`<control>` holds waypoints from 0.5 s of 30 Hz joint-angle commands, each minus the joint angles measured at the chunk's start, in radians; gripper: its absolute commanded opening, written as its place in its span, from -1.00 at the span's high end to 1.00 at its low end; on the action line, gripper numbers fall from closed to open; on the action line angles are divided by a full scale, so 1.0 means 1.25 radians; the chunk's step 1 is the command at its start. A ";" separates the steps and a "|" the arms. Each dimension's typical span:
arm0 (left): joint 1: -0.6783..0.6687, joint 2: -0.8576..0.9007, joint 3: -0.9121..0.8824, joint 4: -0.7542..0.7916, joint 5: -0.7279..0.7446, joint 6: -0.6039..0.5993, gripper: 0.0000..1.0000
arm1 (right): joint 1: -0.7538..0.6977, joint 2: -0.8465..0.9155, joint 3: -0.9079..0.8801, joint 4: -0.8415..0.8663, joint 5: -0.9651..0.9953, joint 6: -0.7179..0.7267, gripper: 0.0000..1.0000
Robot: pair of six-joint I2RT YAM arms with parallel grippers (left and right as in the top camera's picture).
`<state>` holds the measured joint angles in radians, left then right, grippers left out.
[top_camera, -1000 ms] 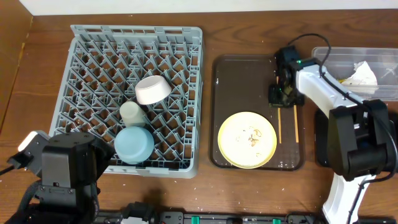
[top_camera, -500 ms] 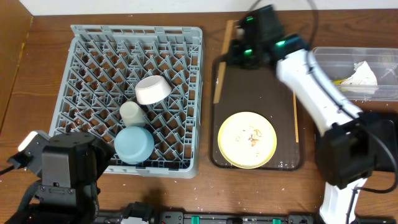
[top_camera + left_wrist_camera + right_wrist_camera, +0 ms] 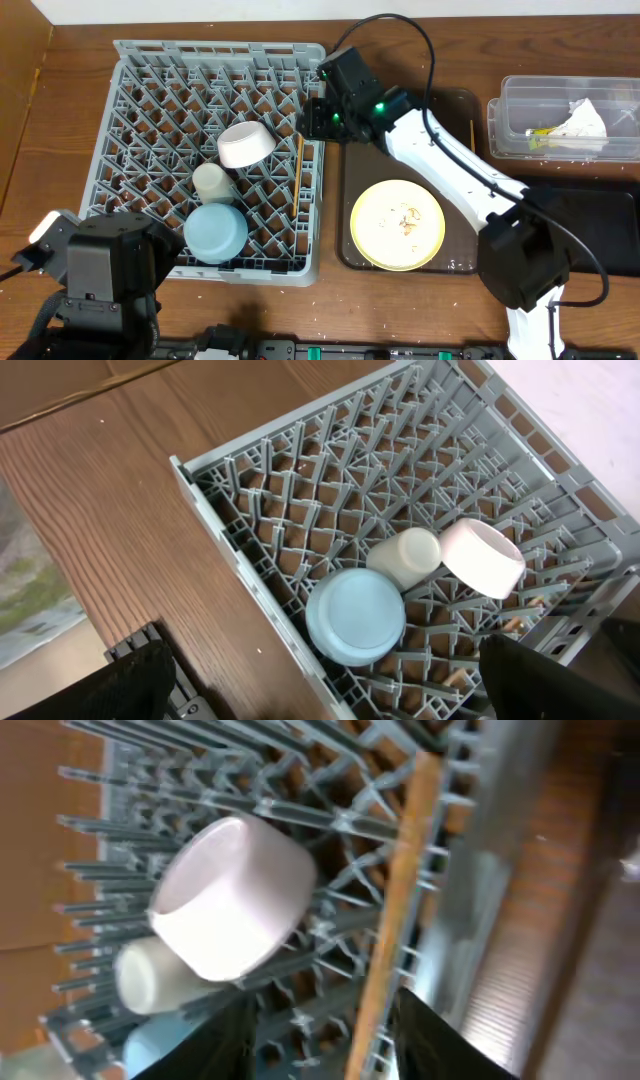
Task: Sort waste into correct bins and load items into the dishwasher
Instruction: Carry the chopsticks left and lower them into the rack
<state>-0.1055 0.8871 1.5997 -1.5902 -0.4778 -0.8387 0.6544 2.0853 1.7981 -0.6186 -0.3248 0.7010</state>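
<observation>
Spanning grey pegged lattice (image 3: 150,100) — thin wooden chopstick (image 3: 298,160)

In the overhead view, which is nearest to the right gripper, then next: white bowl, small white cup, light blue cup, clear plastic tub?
Measured from the right gripper:
1. White bowl, beside it in the grey plastic dish rack.
2. Small white cup, deeper in the rack.
3. Light blue cup, at the rack's near edge.
4. Clear plastic tub, far off to the right.
</observation>
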 commanded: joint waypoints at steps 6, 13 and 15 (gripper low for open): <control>0.004 0.000 0.006 -0.002 -0.010 -0.007 -0.96 | -0.084 -0.121 0.020 -0.164 0.189 -0.156 -0.43; 0.004 0.000 0.006 -0.002 -0.010 -0.007 -0.96 | -0.186 -0.130 0.006 -0.309 0.339 -0.292 -0.56; 0.004 0.000 0.006 -0.002 -0.010 -0.007 -0.96 | -0.213 -0.117 -0.007 -0.328 0.338 -0.343 -0.52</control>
<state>-0.1055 0.8875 1.5997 -1.5902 -0.4778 -0.8387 0.4286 1.9121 1.8046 -0.9993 0.0189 0.4316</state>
